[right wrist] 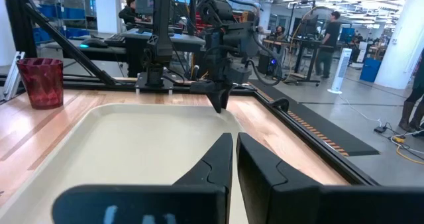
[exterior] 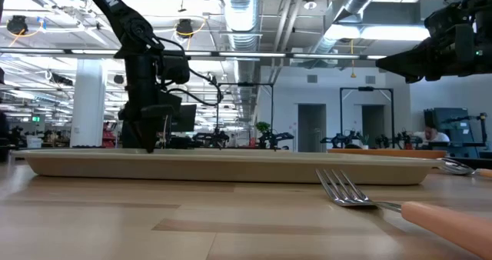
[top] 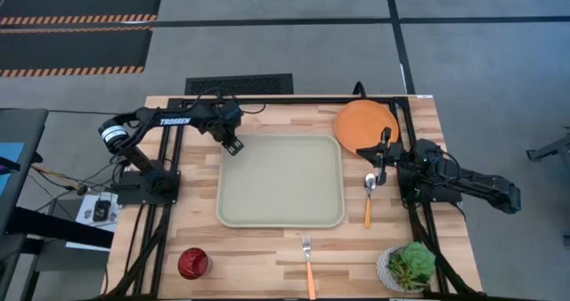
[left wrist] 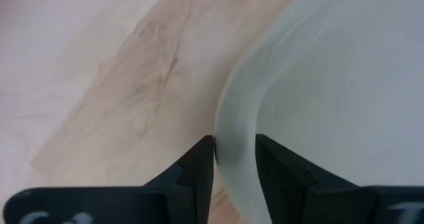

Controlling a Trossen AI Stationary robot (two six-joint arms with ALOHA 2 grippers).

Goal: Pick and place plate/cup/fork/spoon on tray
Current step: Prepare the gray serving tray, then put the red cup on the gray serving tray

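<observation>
I have the left gripper (top: 233, 147) down at the far left corner of the tray (top: 330, 215), at about 10 o'clock from the tray's middle. Its two fingers (left wrist: 199, 166) sit one on each side of the raised rim, close against it, so I think they pinch the rim.

The tray looks like thin plastic. I guess it is light and a bit bendy, and smooth, so it could slide on the wooden table (top: 258, 256). The rim is a good place to hold.

The right gripper (top: 381, 165) hangs over the table just right of the tray, at about 3 o'clock. Its fingers are almost together and hold nothing.

The orange plate (top: 359, 120) lies at 2 o'clock, just off the tray's corner. It is flat and hard, so I would grab its edge.

The spoon (top: 368, 192) lies right under the right gripper. The fork (top: 308, 264) lies at 6 o'clock, near the front edge. Both are thin and lie flat. I would pinch the orange handles, because the metal ends look slippery.

The dark-red cup (top: 192, 264) stands at 7 o'clock. It looks light, and I would grip its rim or its sides.

None of them are on the tray yet.
</observation>
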